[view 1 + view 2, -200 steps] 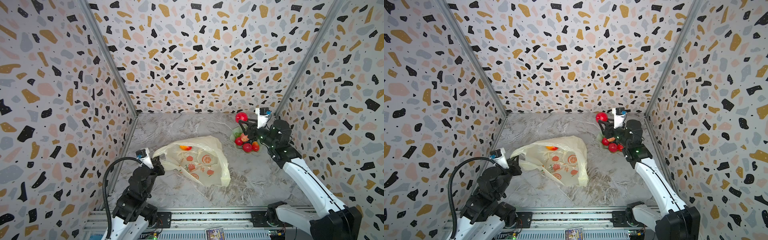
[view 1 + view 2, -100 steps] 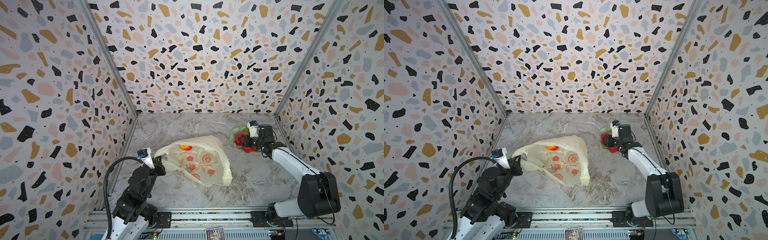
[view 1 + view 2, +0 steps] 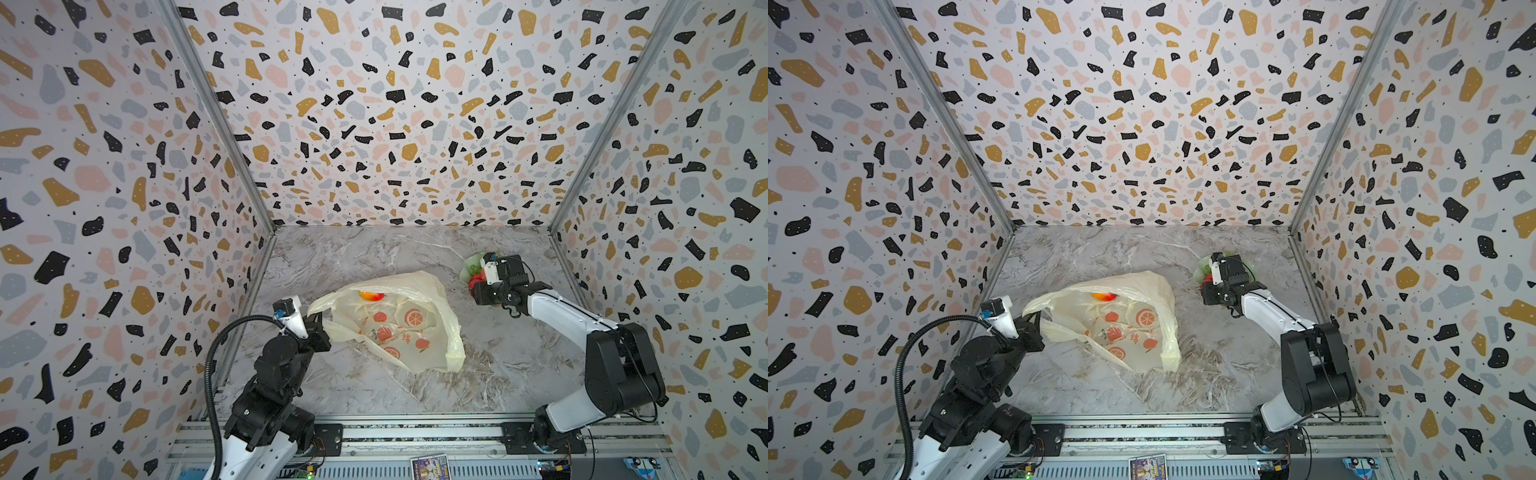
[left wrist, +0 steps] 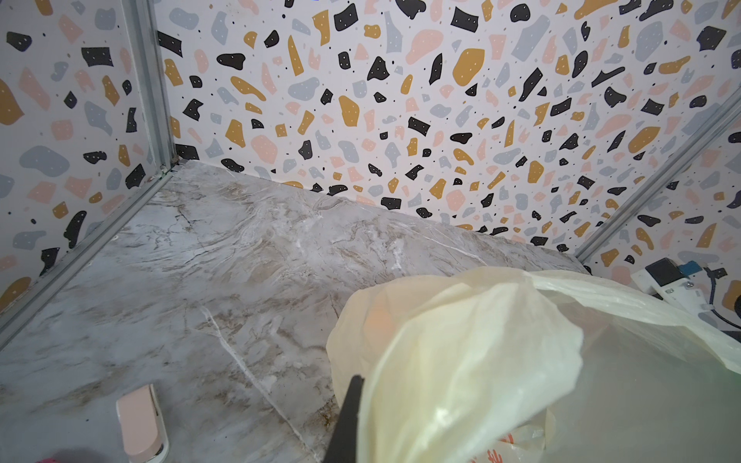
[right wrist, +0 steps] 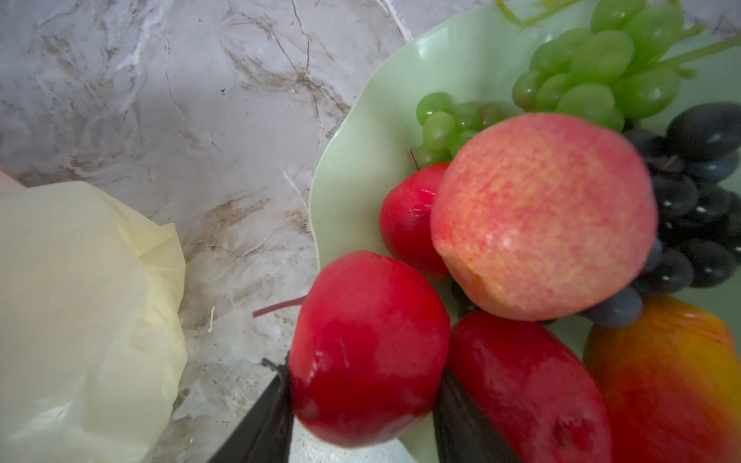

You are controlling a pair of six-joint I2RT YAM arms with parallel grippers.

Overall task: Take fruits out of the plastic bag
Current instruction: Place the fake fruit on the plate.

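In both top views the plastic bag point(image 3: 399, 328) lies in the lower middle of the frame on the marble table point(image 3: 374, 249), with its mouth turned toward the left. The left gripper point(image 3: 322, 328) is clamped on the bag's rim at that side and lifts it a little. My guess is that this props the mouth open so the other arm can reach in. One red-yellow fruit point(image 3: 371, 296) shows just inside the upper edge of the bag, so the job is not finished.

At the right of the frame, near the side wall, the right gripper point(image 3: 475, 284) is low over a pale green dish point(image 5: 361, 132). The right wrist view shows a red apple point(image 5: 365, 348) between its two black fingers point(image 5: 272, 405), resting on the dish's rim. Both fingers sit against the apple, but I cannot tell whether they pinch it or have let go.

The dish already holds green grapes point(image 5: 593, 68), dark grapes point(image 5: 697, 208), a pink peach-like fruit point(image 5: 541, 216), two more red apples point(image 5: 529, 389) and an orange fruit point(image 5: 661, 381). The apple's perch on the edge looks risky, as it could roll off onto the table.
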